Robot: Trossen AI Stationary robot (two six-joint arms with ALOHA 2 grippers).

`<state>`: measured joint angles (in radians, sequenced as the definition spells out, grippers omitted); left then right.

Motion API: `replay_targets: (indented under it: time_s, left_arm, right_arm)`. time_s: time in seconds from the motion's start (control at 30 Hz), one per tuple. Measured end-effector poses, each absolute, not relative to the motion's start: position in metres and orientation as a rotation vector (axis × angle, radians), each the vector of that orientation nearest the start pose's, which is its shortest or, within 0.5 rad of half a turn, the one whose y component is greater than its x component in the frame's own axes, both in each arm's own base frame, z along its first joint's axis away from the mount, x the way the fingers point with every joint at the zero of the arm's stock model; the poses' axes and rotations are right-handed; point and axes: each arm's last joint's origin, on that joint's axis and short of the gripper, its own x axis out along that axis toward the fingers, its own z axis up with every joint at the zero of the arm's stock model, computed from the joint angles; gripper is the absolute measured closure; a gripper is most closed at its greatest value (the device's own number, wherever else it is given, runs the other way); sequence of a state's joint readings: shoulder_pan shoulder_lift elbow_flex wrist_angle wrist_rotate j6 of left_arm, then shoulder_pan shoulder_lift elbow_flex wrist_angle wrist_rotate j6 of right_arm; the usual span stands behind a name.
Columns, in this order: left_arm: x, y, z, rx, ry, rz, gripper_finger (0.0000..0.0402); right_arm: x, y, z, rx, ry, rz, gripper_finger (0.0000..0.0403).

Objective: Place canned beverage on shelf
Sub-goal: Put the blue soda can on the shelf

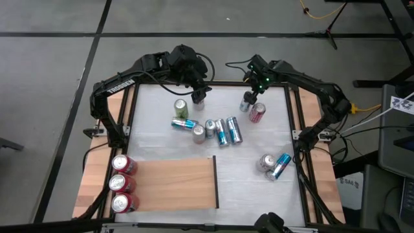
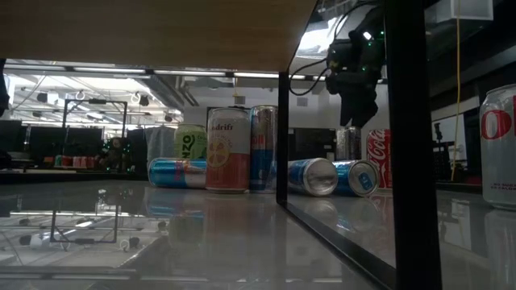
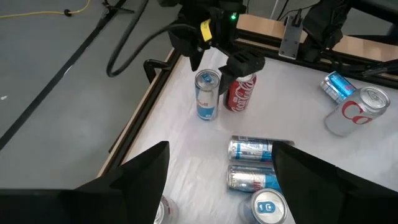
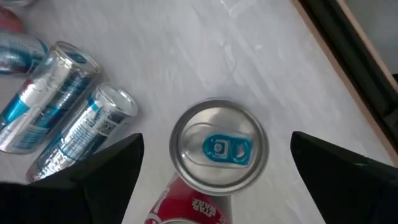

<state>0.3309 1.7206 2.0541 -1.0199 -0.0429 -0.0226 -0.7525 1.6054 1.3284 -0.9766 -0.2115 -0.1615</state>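
The shelf [image 1: 174, 184] is a light-brown wood-grain panel at the table's near left, with a dark strip [image 1: 215, 182] along its right edge. My right gripper [image 1: 248, 98] hangs open over an upright silver-and-blue can [image 4: 219, 148] at the far right. Its fingers stand wide on either side of the can's top and do not touch it. The left wrist view shows that can [image 3: 207, 94] standing on its base next to a red cola can [image 3: 240, 93]. My left gripper [image 1: 197, 97] is open and empty at the far middle, over the lying cans.
Several blue-and-silver cans [image 1: 222, 131] lie mid-table. A green can [image 1: 180, 108] stands near them. One can stands and one lies at the right. Three red cans [image 1: 120, 183] stand on the left edge of the shelf. The table's frame rail [image 1: 292, 116] runs close behind my right gripper.
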Motion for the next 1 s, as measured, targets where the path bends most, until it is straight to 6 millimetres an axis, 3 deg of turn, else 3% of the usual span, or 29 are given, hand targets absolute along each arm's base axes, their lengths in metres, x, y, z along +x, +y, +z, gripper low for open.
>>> replay_targets:
  time_s: [0.57,0.7,1.0]
  left_arm:
    - [0.327,0.114,0.44,-0.121,0.679,0.367,0.0125]
    - [0.327,0.113,0.44,-0.121,0.679,0.367,0.0125]
    - [0.328,0.11,0.44,-0.123,0.678,0.353,0.0125]
  right_arm:
    - [0.23,-0.208,0.243,0.42,1.16,-0.411,0.0018]
    - [0.228,-0.207,0.237,0.426,1.172,-0.408,0.0061]
    - [0.229,-0.207,0.237,0.417,1.163,-0.395,0.02]
